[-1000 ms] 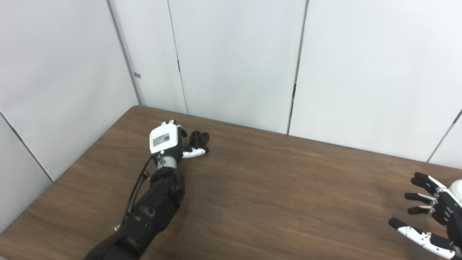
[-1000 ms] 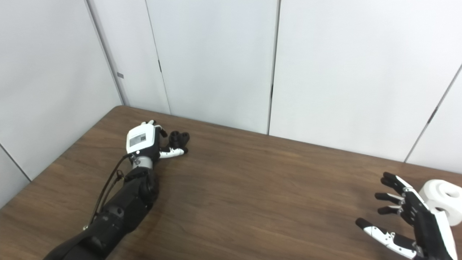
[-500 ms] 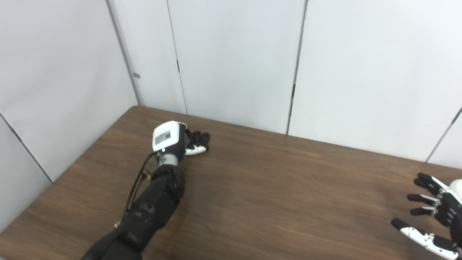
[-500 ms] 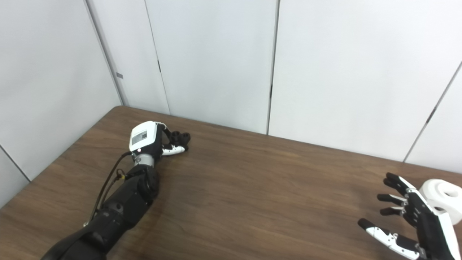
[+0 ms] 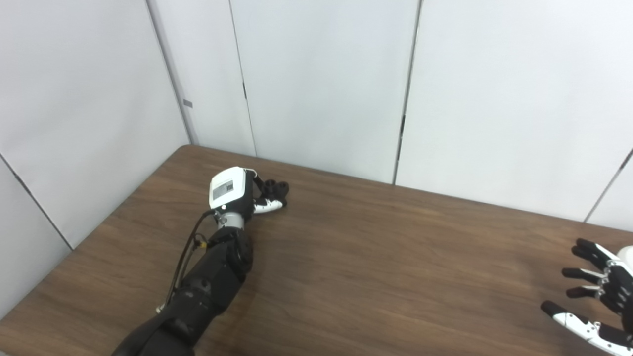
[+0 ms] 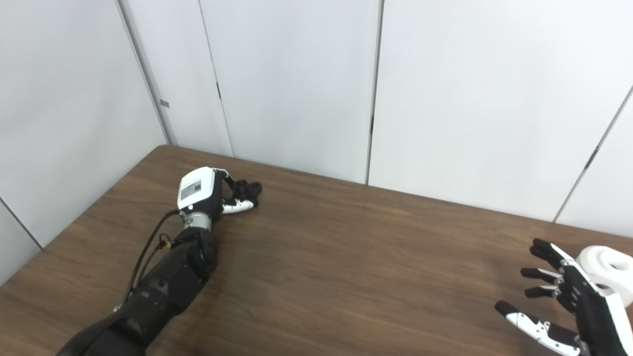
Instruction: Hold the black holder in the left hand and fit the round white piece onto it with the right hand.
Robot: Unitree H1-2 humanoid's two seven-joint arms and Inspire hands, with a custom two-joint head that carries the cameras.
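The black holder (image 5: 276, 187) stands on the brown table (image 5: 376, 257) near its far left corner. My left hand (image 5: 230, 190) is pressed against the holder's left side, its white back facing me and its thumb lying on the table just in front of the holder. The fingers are hidden behind the hand, so the grip is unclear. The round white piece (image 6: 607, 266) lies at the far right of the table. My right hand (image 6: 568, 306) hovers just left of it, open with fingers spread, not touching it.
Grey wall panels (image 5: 321, 84) rise directly behind the table's far and left edges. The left forearm (image 5: 207, 282) lies diagonally over the table's left part. Bare tabletop separates the two hands.
The left hand has rolled slightly and moved in against the holder. The right hand has drifted slightly right and down, still open. The holder and white piece have not moved.
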